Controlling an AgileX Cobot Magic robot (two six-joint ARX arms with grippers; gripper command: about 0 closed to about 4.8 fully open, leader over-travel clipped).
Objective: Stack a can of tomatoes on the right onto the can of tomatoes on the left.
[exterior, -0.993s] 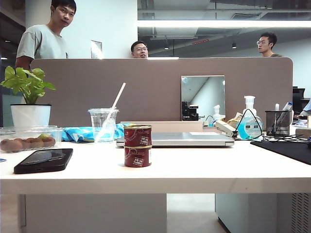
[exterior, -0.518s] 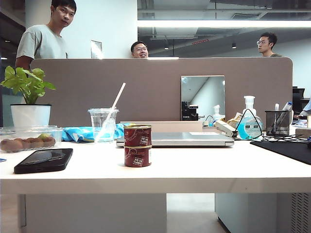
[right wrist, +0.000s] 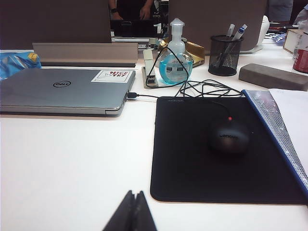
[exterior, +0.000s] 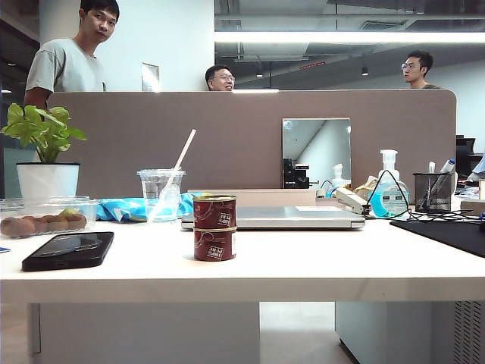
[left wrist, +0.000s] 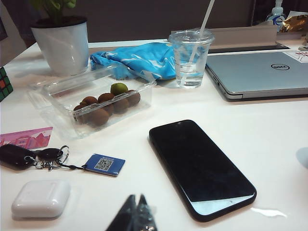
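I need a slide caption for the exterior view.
Two tomato cans stacked on the table, before a closed laptop.

Open-plan office. A white desk (exterior: 318,265) stands against a taupe partition screen (exterior: 250,140) bearing a small mirror (exterior: 316,152). Beyond are a pale wall (exterior: 163,38), a dark ceiling and a long strip light (exterior: 348,36).

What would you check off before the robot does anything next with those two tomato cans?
1. Top can sits on bottom can: ok.
2. Stack upright, edges lined up: ok.
3. Left gripper shut, holding nothing, near the phone, away from the cans: ok.
4. Right gripper shut, holding nothing, beside the mouse pad: ok.
5. Cup with straw stands apart behind the stack: ok.
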